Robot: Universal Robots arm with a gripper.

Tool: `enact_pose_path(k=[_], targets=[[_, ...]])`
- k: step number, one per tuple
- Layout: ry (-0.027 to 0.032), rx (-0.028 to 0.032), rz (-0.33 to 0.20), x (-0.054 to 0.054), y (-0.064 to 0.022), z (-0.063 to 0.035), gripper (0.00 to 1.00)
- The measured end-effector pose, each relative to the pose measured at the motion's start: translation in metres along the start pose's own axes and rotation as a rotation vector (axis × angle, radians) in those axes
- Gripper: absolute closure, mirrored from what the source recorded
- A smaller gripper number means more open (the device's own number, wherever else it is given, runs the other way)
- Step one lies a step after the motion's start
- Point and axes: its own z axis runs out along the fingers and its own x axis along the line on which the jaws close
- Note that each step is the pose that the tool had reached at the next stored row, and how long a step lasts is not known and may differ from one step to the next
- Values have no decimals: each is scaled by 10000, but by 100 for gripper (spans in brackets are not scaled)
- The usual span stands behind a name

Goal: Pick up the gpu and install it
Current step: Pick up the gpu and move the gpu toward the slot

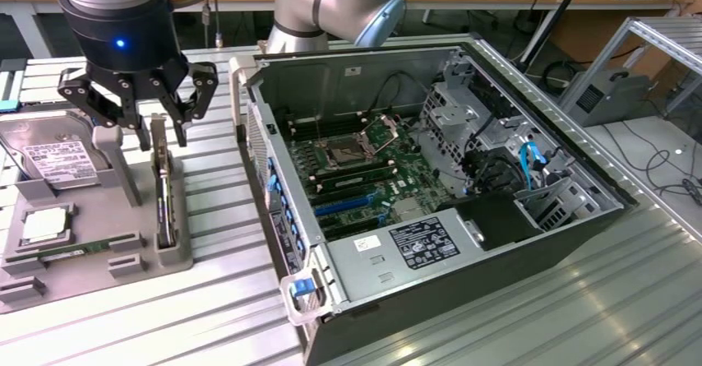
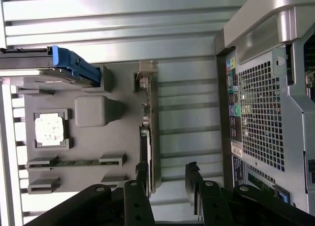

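Gripper [image 1: 161, 141] sits low over grey tray [image 1: 115, 214], jaws well open, nothing clamped. One finger is on either side of the gpu [image 1: 166, 201]; in wrist view the card [image 2: 152, 137] runs much closer to one finger [image 2: 142, 179] than the other, contact can't tell. Gpu stands on edge in slot along the tray edge nearest the pc case [image 1: 329, 78]. Also on tray, on the side away from the case: hard drive [image 1: 49, 156], cpu [image 1: 44, 224], mem stick [image 1: 66, 253]. Case lies just beside tray, side open, mobo showing.
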Motion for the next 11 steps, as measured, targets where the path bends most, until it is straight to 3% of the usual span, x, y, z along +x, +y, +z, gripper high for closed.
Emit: enact_pose_path(k=[11], targets=[[0,0,-1,9,-4,43,56]])
